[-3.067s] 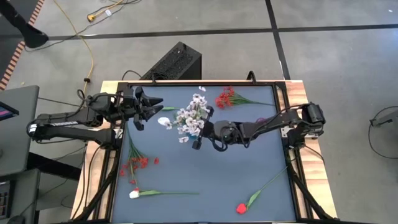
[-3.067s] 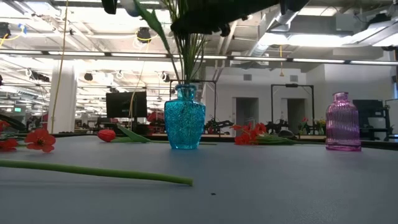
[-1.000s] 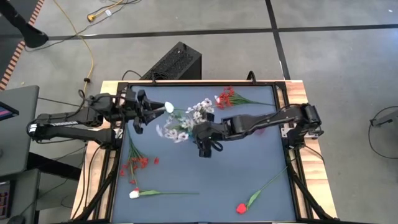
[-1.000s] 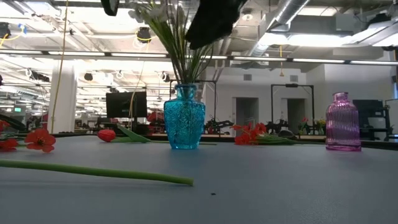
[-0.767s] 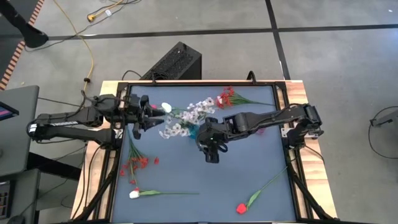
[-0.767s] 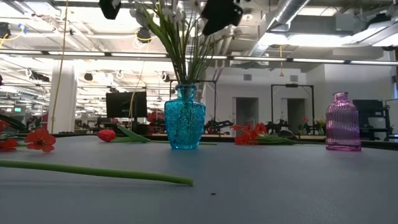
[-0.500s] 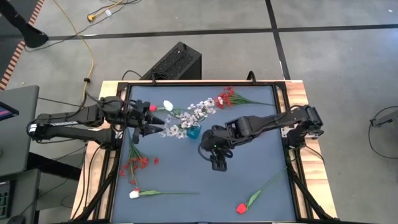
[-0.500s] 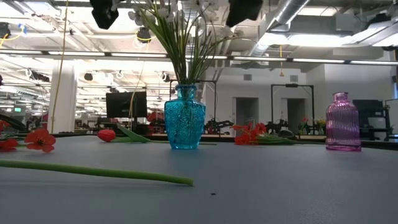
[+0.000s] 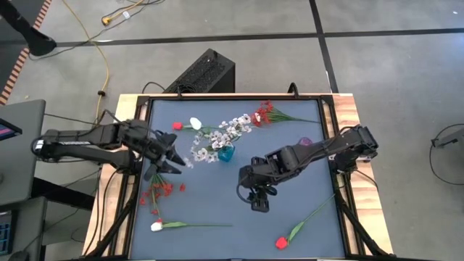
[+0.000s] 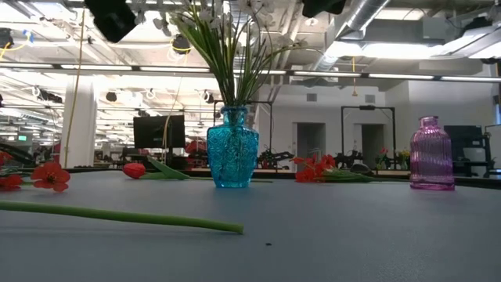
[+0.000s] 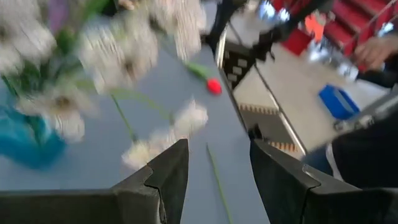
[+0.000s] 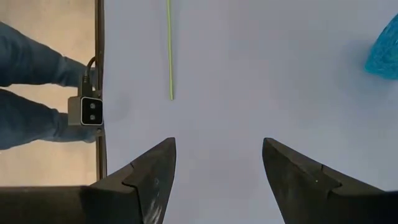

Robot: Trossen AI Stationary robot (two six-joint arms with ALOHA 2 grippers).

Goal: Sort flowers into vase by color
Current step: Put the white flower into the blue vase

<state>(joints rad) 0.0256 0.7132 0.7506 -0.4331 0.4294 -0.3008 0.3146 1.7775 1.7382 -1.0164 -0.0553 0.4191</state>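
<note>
Seen from above, left to right across the dark table (image 9: 217,210). At the left, left gripper (image 9: 176,161) raised above the table just left of the blue vase (image 9: 225,153), fingers apart, nothing between them. Below it on the table, a red spray (image 9: 161,191); nearer the front edge, a white bud (image 9: 156,226) on a long green stem. In the middle, blue vase upright, holding a fan of white flowers (image 9: 217,139) leaning out toward the left and back. Just behind, a white bud (image 9: 195,123) in the same bunch and a small red bud (image 9: 176,125) beside it. At the back, a red spray (image 9: 263,114) lying flat on the table. Right of the vase, right gripper (image 9: 259,202) hanging over bare table near the middle, fingers apart and empty. Farther right, a pink vase (image 10: 431,153) standing empty near the right edge. At the front right, a red bud (image 9: 281,242) on a green stem, lying flat.
</note>
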